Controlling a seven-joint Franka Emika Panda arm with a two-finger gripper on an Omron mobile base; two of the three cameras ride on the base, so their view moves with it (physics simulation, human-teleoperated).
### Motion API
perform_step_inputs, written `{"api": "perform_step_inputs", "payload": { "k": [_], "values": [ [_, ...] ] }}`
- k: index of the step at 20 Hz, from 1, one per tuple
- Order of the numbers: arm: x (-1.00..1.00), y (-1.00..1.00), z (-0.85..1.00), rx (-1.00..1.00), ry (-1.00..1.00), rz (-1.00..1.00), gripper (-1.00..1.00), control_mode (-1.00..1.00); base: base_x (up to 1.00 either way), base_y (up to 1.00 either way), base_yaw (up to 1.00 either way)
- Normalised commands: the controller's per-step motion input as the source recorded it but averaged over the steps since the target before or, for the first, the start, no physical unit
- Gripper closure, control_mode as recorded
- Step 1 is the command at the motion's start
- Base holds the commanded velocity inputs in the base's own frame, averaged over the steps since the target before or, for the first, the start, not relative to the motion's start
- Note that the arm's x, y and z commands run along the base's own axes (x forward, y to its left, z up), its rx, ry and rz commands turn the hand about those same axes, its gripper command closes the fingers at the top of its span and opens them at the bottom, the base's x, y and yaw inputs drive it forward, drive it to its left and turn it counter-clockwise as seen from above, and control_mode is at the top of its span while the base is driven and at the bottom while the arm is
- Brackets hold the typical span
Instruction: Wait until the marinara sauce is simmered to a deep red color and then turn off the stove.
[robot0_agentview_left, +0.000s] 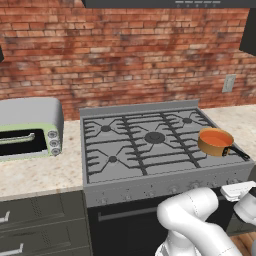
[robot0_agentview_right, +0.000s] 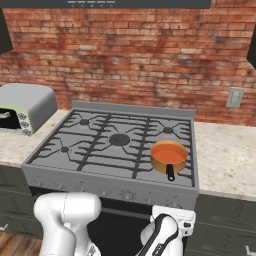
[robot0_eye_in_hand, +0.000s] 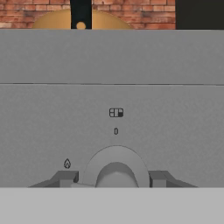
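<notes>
The arm is down low at the front of the stove (robot0_agentview_left: 150, 145), with the gripper (robot0_eye_in_hand: 116, 179) brought right up to one of the knobs (robot0_eye_in_hand: 116, 168) on the front panel, below the right end of the cooktop. In the hand view the two fingers (robot0_eye_in_hand: 65, 178) stand apart, one on each side of the round knob, and I cannot tell whether they already touch it; nothing is clamped yet by the look of it. The saucepan (robot0_agentview_right: 169, 156) sits on the front right burner, and the marinara sauce (robot0_agentview_right: 168, 151) inside it is a flat orange-red disc, which to my eye reads more orange than deep red, so I judge the waiting is not clearly over. To do this step well, the hand should hold centred on the knob, with the knob's face midway between the fingers, and only close and twist once the sauce darkens; closing off-centre would likely let the knob slip. The small marks above the knob, a burner diagram (robot0_eye_in_hand: 116, 113) and a tick, suggest which burner it serves, though they are too small to read surely. The pan's long axis runs along its dark handle (robot0_agentview_right: 170, 173), which points toward the front edge of the stove, just above where the gripper works. A toaster oven (robot0_agentview_left: 30, 131) stands on the table to the left, well apart.
</notes>
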Motion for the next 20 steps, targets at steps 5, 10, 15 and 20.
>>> {"api": "perform_step_inputs", "payload": {
  "k": [5,10,15,20],
  "values": [
    [0.0,0.0,0.0,0.0,0.0,0.0,1.0,-1.0,0.0,0.0,0.0],
    [0.0,0.0,0.0,0.0,0.0,0.0,1.0,-1.0,0.0,0.0,0.0],
    [0.0,0.0,0.0,0.0,0.0,0.0,1.0,-1.0,0.0,0.0,0.0],
    [0.0,0.0,0.0,0.0,0.0,0.0,1.0,-1.0,0.0,0.0,0.0]
  ]
}}
